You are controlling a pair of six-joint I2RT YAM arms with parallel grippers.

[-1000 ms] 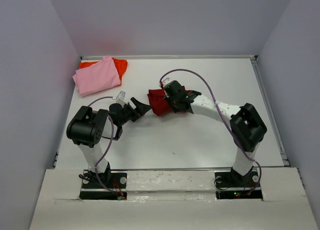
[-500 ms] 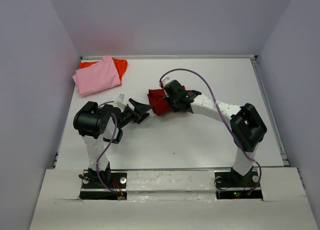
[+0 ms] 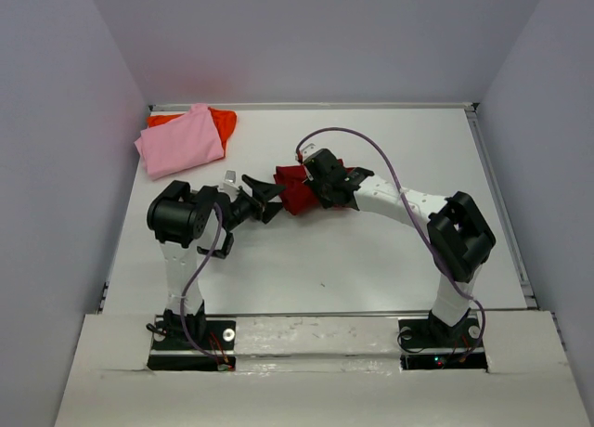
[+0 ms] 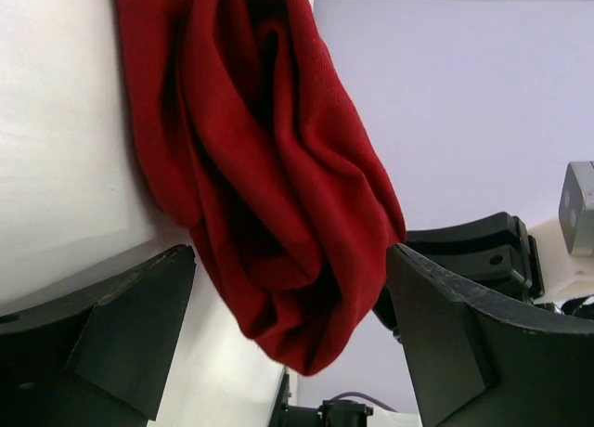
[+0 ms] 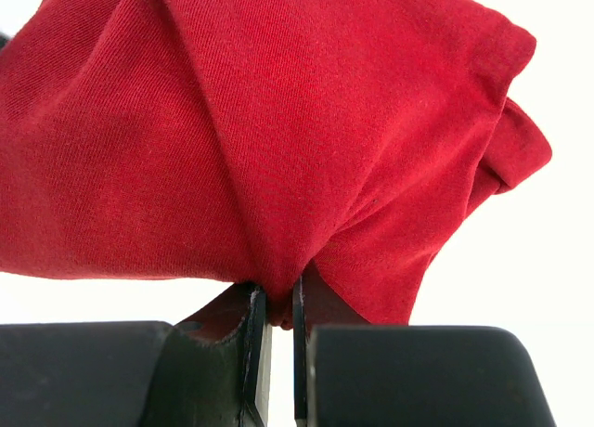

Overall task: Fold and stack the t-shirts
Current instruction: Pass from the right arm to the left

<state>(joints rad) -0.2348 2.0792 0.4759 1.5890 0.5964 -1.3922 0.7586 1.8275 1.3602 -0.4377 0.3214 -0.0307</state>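
The dark crimson t-shirt [image 3: 295,187] is bunched up near the table's middle. My right gripper [image 3: 316,186] is shut on a fold of it [image 5: 278,167]. My left gripper [image 3: 272,193] is open, its jaws wide apart at the shirt's left edge, with the hanging cloth [image 4: 269,223] between them but not gripped. The light pink t-shirt [image 3: 179,141] lies folded at the far left corner on top of the bright orange-red t-shirt [image 3: 221,121].
The white table [image 3: 371,260] has a raised rim at its back and right sides, with grey walls around. A purple cable loops over my right arm [image 3: 408,204].
My left gripper has moved right and farther away, from short of the crimson shirt up to its left edge. The right gripper and the shirt have stayed put.
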